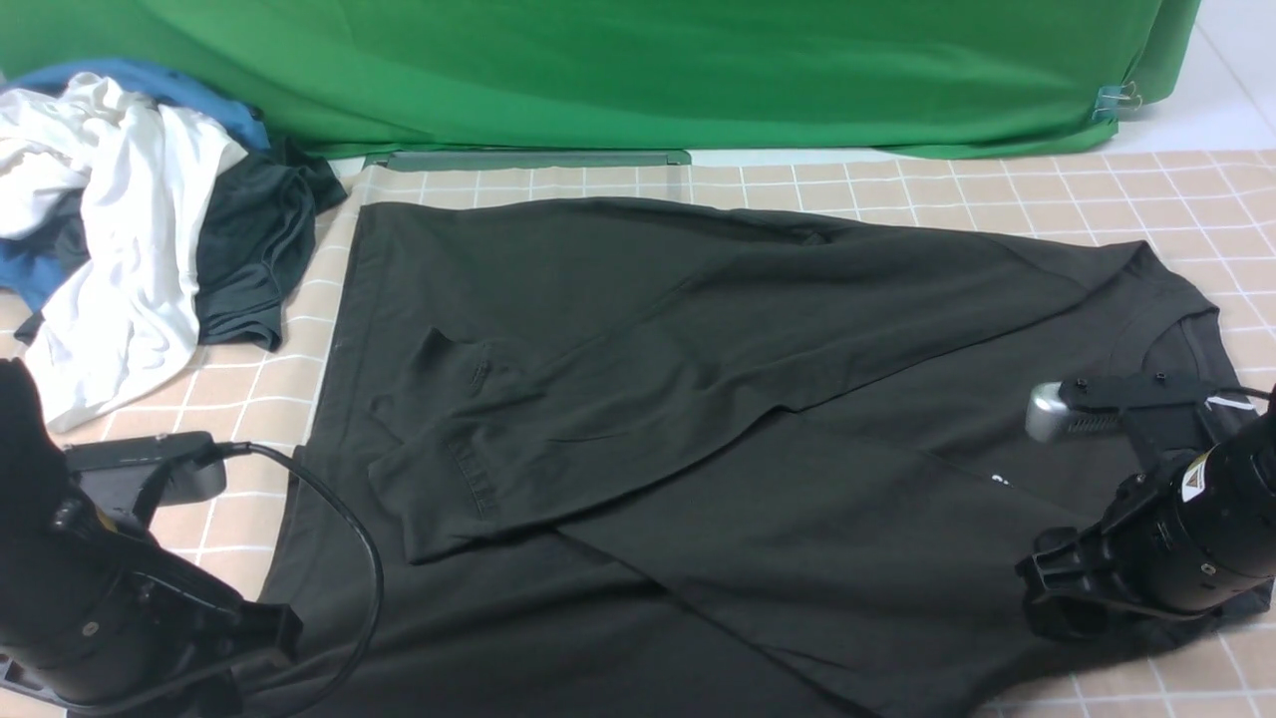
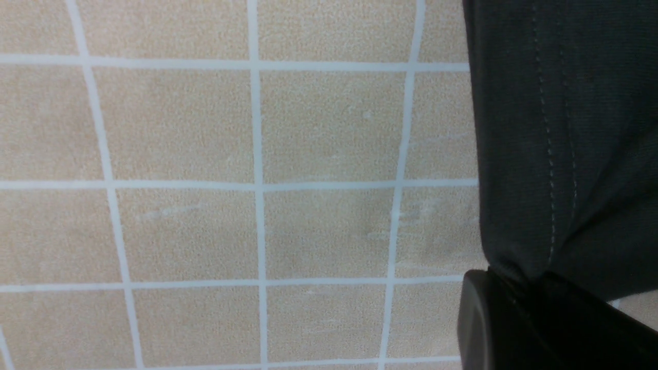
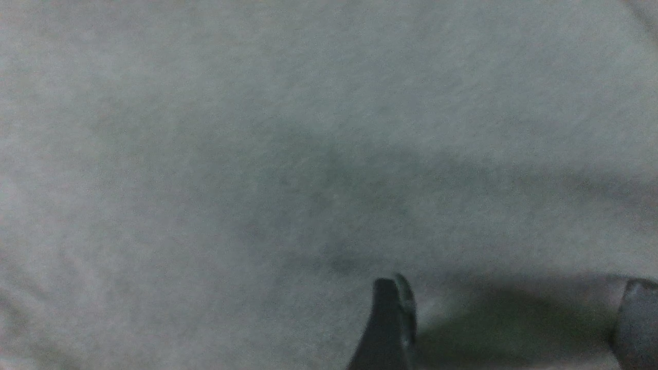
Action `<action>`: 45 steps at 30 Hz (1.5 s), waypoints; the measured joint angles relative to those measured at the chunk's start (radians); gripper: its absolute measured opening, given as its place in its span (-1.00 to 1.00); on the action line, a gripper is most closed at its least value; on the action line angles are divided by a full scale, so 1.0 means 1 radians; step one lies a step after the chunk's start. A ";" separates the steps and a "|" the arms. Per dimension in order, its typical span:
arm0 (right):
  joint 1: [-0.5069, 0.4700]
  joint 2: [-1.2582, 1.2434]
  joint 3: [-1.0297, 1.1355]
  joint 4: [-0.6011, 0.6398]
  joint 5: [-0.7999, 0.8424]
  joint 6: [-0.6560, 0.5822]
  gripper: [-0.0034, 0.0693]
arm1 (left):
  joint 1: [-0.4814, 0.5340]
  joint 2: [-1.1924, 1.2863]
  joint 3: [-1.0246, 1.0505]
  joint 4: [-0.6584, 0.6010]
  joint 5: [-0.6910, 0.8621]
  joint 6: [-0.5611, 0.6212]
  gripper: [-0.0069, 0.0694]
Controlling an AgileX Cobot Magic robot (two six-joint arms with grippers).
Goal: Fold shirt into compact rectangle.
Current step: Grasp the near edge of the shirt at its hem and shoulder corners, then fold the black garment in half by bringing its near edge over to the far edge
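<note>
Right wrist view is soft and washed out: the shirt (image 3: 288, 154) reads as featureless grey, and the right gripper (image 3: 514, 329) shows only its finger ends at the frame edge. Front view: the white print is in clear view and the right arm (image 1: 1176, 538) partly covers the neck label (image 1: 1228, 402), both illegible, and the shirt's near edge runs off frame. Left gripper (image 2: 524, 313) is cropped at the left wrist view's corner; blue garment (image 1: 150, 85) is mostly buried under the white shirt (image 1: 130, 229).

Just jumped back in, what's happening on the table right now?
The black shirt lies spread flat with both sleeves folded across its body. The left tool pinches its hem edge; the right tool is open over the fabric near the collar, holding nothing. The body is not yet folded.
</note>
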 joint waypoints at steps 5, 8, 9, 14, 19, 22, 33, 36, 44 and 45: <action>0.000 0.055 -0.003 -0.012 0.001 0.000 0.67 | 0.000 0.000 0.000 0.000 -0.001 0.000 -0.73; 0.012 0.061 -0.010 -0.019 0.017 -0.009 0.67 | 0.000 0.000 0.000 0.000 -0.002 0.000 -0.73; 0.021 0.061 -0.010 -0.024 0.018 -0.016 0.67 | 0.000 0.000 0.000 0.000 -0.002 0.000 -0.73; 0.076 0.063 -0.010 -0.056 0.021 -0.022 0.67 | 0.000 0.000 0.000 0.000 -0.002 0.005 -0.73; 0.105 0.098 -0.022 -0.091 0.029 -0.025 0.06 | 0.000 0.000 0.000 0.000 -0.002 0.013 -0.73; 0.109 0.108 -0.034 -0.091 0.037 -0.053 -0.54 | 0.000 0.000 0.000 0.000 -0.002 0.013 -0.73; 0.115 -0.043 -0.010 -0.048 0.098 -0.072 -0.75 | 0.000 -0.036 -0.104 0.000 0.032 -0.010 -0.73; 0.094 -0.106 -0.042 -0.044 0.141 -0.078 -0.76 | 0.000 -0.037 -0.179 0.000 0.032 -0.036 -0.73; -0.003 -0.090 -0.215 -0.048 0.192 -0.119 -0.76 | 0.000 0.067 -0.387 0.001 -0.001 -0.065 -0.73; -0.020 -0.076 -0.250 -0.048 0.195 -0.129 -0.76 | 0.000 0.096 -0.429 0.001 -0.010 -0.066 -0.73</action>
